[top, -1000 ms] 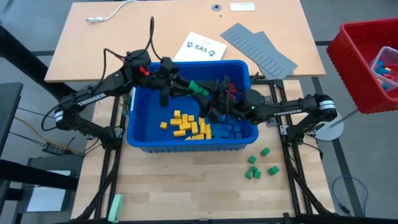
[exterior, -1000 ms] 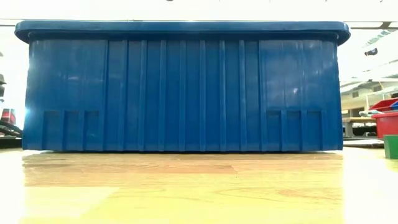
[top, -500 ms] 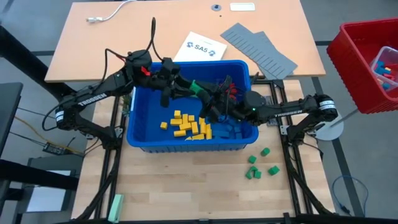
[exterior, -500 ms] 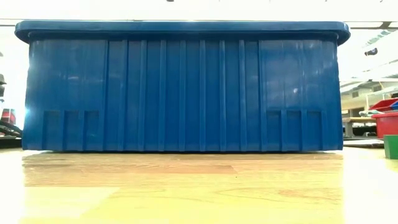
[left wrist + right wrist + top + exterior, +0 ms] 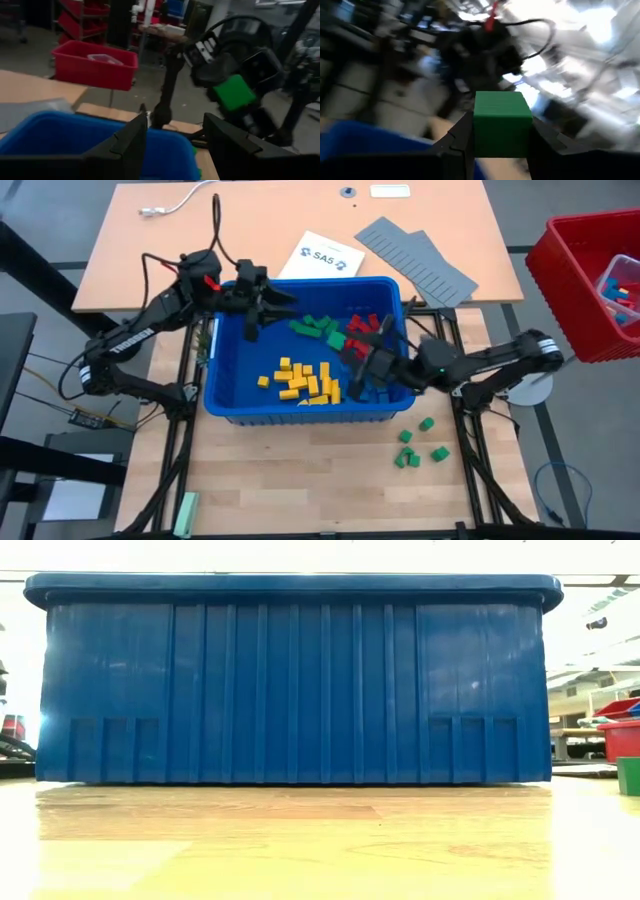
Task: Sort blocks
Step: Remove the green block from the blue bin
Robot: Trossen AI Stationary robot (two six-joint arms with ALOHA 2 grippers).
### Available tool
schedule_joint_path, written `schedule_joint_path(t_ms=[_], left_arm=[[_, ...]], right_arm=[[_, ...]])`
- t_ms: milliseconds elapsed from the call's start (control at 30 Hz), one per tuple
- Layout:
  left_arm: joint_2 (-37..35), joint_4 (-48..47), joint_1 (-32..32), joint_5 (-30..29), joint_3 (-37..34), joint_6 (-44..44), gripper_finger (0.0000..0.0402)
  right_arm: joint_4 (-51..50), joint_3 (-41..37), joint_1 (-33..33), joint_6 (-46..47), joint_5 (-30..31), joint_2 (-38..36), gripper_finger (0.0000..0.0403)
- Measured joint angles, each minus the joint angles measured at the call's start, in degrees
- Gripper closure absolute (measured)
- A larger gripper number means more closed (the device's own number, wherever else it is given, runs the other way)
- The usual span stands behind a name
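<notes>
The blue bin [image 5: 215, 395] holds yellow blocks [image 5: 300, 380], green blocks [image 5: 315, 328], red blocks [image 5: 357, 328] and blue blocks [image 5: 378, 390] lying on its floor. My right gripper [image 5: 360, 366] hangs over the bin's right half, shut on one green block [image 5: 502, 120], which also shows in the left wrist view [image 5: 232, 92]. Over the bin's far left part my left gripper [image 5: 274, 307] stands open, nothing between its fingers [image 5: 132, 142]. Neither gripper shows in the low view. My right gripper pinches the green block by two opposite sides [image 5: 479, 131] between its two fingers. The fingers lie about level and point toward the table's left. The block is lifted clear, above the bin.
Several green blocks [image 5: 415, 445] lie on the table right of the bin's near corner. A red bin [image 5: 590, 280] stands at the far right, with grey ridged panels [image 5: 420, 260] and a paper [image 5: 320, 256] behind the blue bin. A pale green bar [image 5: 185, 510] lies near left.
The two grippers met at one green block over the bin's far middle. My left gripper has drawn back toward the bin's far left. My right gripper has rolled and carried the green block toward the bin's near right.
</notes>
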Motion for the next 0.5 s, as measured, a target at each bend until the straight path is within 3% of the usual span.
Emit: schedule_joint_path(t_ms=[133,267,400,500], left_arm=[[-0.3,-4.1,0.2,-2.3,0.0,2.6,0.0199],[-0.3,-8.3,0.1,-3.9,0.0,4.7,0.0198],[-0.1,-10.8,0.1,-5.6,0.0,5.6,0.0198],[-0.1,-10.9,0.1,-5.7,0.0,5.6,0.0198]], right_arm=[[-16.6,0.0,2.8,17.2,-4.5,-4.4,0.0288],[-31.0,0.0,5.4,35.4,-14.2,-7.1,0.0288],[-41.3,0.0,8.6,51.9,-22.8,-7.5,0.0288],[-49.3,0.0,11.2,62.6,-26.0,-6.4,0.0288]])
